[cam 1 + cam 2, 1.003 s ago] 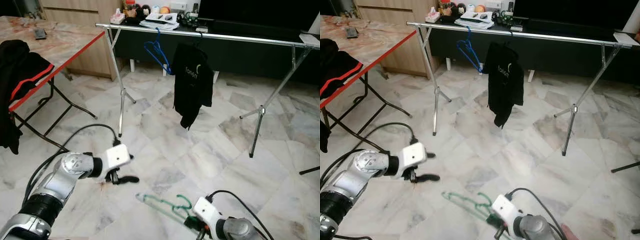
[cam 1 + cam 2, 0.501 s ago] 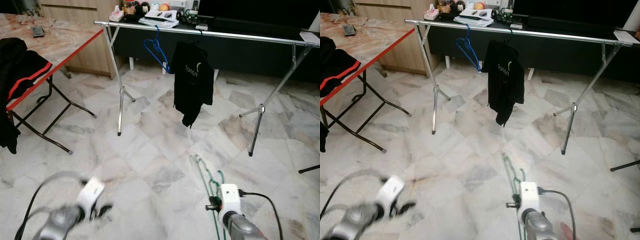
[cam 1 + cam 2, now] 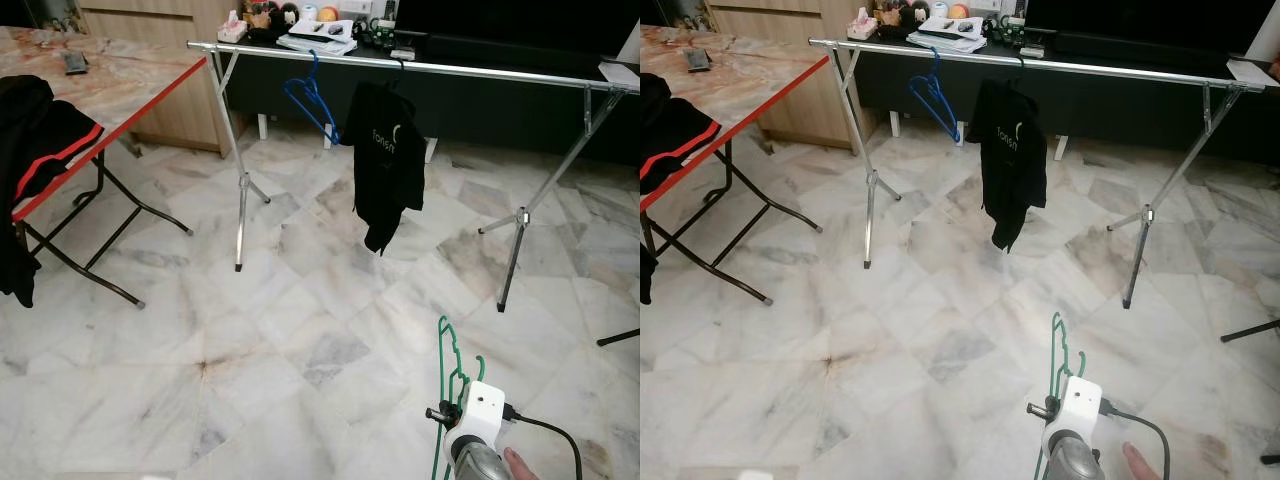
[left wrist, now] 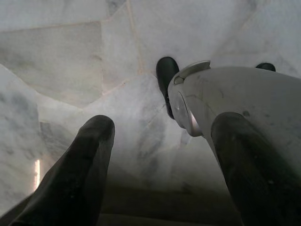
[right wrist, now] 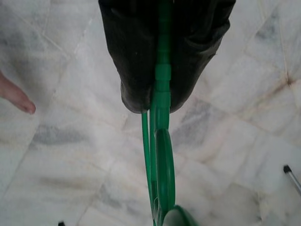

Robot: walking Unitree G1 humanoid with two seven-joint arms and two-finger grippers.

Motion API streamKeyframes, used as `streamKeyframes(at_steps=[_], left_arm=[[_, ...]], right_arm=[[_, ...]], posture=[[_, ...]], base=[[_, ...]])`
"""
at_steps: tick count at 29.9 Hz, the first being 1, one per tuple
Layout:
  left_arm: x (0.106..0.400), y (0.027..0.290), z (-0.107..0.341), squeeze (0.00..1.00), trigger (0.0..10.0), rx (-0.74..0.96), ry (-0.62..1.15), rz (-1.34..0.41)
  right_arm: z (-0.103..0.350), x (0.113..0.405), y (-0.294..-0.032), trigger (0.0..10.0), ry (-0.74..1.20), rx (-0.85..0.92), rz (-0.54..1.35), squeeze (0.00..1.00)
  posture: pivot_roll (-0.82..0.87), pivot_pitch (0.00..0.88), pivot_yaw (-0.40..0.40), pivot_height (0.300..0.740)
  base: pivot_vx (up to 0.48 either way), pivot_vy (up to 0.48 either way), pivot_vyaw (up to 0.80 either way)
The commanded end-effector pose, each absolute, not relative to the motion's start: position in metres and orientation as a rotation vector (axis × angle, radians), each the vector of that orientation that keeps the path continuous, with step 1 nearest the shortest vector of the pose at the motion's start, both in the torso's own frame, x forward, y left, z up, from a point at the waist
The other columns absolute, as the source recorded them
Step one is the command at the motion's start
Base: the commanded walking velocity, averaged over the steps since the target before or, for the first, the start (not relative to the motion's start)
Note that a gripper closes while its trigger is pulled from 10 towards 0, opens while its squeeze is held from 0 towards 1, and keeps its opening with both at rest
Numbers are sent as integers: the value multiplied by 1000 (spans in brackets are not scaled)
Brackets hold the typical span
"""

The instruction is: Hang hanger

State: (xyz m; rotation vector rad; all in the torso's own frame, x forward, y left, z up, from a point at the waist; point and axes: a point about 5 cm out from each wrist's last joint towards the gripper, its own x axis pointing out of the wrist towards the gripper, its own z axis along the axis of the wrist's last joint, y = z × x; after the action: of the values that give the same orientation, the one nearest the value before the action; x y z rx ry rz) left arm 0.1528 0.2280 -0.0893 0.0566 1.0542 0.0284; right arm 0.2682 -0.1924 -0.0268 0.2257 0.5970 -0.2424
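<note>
My right gripper [image 5: 162, 101] is clamped tight on the green hanger [image 3: 446, 372], held upright so its hook can meet the rail [image 3: 480, 72]; left gripper [image 4: 160, 136] hangs open, empty.

Silver right arm [image 3: 478, 466] with white wrist box, black cable, black-fingered pincer [image 5: 162, 101]

marble floor [image 3: 250, 330] with a folding desk [image 3: 120, 75]

a black shirt [image 3: 388, 160] and a blue hanger [image 3: 310, 100] hang up; dark clothing [image 3: 35, 150] drapes over the red-edged desk.
</note>
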Motion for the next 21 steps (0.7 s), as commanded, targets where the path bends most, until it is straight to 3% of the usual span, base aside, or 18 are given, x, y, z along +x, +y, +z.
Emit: streamKeyframes(at_steps=[1, 9, 21], left_arm=[[145, 228, -93, 0, 10000, 26, 1090, 50], [160, 218, -90, 0, 10000, 16, 1057, 39], [147, 222, -94, 0, 10000, 29, 1094, 30]], right_arm=[[-28, 266, -191, 10000, 592, 198, -238, 0], [-30, 264, -186, 10000, 589, 270, -257, 0], [-32, 262, -181, 10000, 589, 302, -266, 0]], posture=[[-64, 112, -21, 740], [-74, 63, -22, 740], [-75, 26, -14, 740]], base=[[0, 0, 0], [0, 0, 0], [258, 0, 0]])
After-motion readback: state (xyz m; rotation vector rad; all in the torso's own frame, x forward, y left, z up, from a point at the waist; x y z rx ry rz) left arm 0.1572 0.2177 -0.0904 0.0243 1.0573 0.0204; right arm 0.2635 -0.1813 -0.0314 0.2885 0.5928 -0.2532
